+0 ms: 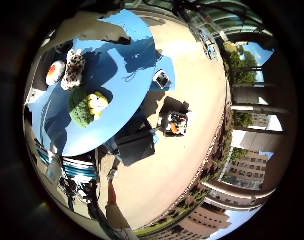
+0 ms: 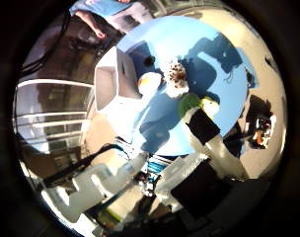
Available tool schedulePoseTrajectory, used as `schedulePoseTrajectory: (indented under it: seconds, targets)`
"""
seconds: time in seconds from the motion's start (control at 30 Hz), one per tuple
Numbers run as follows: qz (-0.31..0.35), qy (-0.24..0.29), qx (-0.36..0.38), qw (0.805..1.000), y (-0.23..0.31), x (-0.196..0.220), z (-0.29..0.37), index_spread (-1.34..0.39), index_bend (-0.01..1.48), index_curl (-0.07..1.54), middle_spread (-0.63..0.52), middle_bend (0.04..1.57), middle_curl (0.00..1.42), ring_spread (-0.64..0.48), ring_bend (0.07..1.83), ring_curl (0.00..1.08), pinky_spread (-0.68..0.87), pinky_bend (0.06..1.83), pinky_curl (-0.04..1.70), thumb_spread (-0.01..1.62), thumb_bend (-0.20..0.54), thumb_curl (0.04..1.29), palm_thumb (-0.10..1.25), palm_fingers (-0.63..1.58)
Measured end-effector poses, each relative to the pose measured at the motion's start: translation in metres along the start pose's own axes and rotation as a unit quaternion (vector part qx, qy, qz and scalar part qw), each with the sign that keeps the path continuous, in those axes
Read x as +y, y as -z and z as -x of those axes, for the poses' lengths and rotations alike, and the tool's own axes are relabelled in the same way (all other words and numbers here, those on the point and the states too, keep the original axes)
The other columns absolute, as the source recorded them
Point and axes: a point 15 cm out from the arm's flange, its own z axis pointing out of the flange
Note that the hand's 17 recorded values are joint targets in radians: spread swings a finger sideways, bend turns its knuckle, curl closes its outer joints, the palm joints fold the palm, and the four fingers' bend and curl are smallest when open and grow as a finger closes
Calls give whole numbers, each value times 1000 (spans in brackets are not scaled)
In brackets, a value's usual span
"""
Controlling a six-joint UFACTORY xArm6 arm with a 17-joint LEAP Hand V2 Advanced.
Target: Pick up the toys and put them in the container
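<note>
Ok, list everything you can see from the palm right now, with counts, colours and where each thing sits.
table: one, blue, round, out in a sunlit paved yard
container: one, white, open box at the table's edge
round toy: one, white with an orange patch, on the table near the container
speckled toy: one, brown and white, on the table beside the round toy
green toy: one, on the table beside the speckled toy
yellow toy: one, touching the green toy
small object: one, dark and white, at the table's far edge; cannot tell what
hand: one, white and black, fingers straight, above the table
</note>
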Motion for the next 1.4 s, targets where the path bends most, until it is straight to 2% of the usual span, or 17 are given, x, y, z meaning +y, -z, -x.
schedulePoseTrajectory:
  seconds: [0.2, 0.23, 0.27, 0.37, 0.63, 0.8, 0.97, 1.03, 1.07, 1.1, 1.13, 1.17, 1.2, 1.27, 1.3, 1.4]
  targets:
    - [38, 4, -24, 999, -41, 13, -17, -229, 163, 257, 22, 175, 315, 293, 436, 316, 465, 911, 128, 1182, -28, 353, 660, 110]
    - [46, 5, -33, 998, -53, 14, -19, -228, 163, 257, 22, 175, 315, 292, 436, 316, 465, 912, 128, 1182, -32, 353, 651, 110]
    - [76, 5, -63, 995, -91, 17, -20, -225, 163, 257, 22, 175, 315, 292, 436, 316, 465, 913, 127, 1178, -33, 351, 642, 110]
    - [86, 7, -75, 993, -106, 16, -19, -217, 165, 257, 26, 179, 318, 292, 435, 315, 463, 903, 124, 1177, -36, 346, 616, 107]
    - [149, 31, -122, 981, -191, -2, 8, -190, 160, 252, 51, 180, 324, 289, 426, 315, 454, 874, 114, 1173, -28, 337, 604, 83]
    - [187, 19, -145, 971, -238, 2, 19, -120, 162, 249, 67, 193, 332, 288, 426, 312, 455, 857, 105, 1169, -28, 329, 606, 128]
    - [230, 20, -120, 966, -257, 11, 14, -53, 157, 247, 68, 186, 334, 289, 470, 318, 459, 871, 101, 1163, -28, 325, 601, 213]
    - [245, 23, -107, 963, -260, 15, 11, -30, 141, 238, 41, 211, 345, 283, 541, 331, 456, 912, 99, 1154, -26, 326, 604, 349]
    - [248, 26, -106, 963, -260, 17, 11, -42, 132, 228, 15, 247, 357, 267, 603, 343, 452, 969, 105, 1150, -19, 329, 619, 497]
    - [247, 27, -105, 963, -258, 17, 10, -93, 136, 215, -25, 384, 402, 219, 717, 368, 420, 1003, 104, 1144, -11, 337, 655, 749]
    - [245, 28, -104, 963, -254, 17, 10, -133, 128, 209, -43, 491, 450, 199, 824, 413, 410, 1016, 111, 1140, -3, 346, 685, 875]
    - [242, 27, -102, 965, -248, 17, 9, -150, 129, 201, -49, 539, 469, 192, 872, 425, 407, 1005, 101, 1139, -1, 349, 702, 916]
    - [234, 26, -98, 967, -239, 16, 7, -204, 142, 189, -70, 677, 539, 150, 1019, 492, 395, 999, 95, 1134, 8, 369, 760, 966]
    - [201, 15, -83, 976, -203, 14, -1, -289, 202, 181, -118, 833, 642, 75, 1191, 593, 378, 1119, 106, 1130, 46, 419, 890, 1047]
    - [183, 10, -84, 979, -190, 11, 0, -325, 253, 189, -132, 886, 679, 52, 1212, 619, 360, 1203, 127, 1129, 59, 441, 932, 1131]
    - [114, -7, -102, 988, -148, -4, 12, -414, 393, 218, -160, 960, 751, 1, 1239, 671, 310, 1395, 183, 1122, 50, 483, 962, 1148]
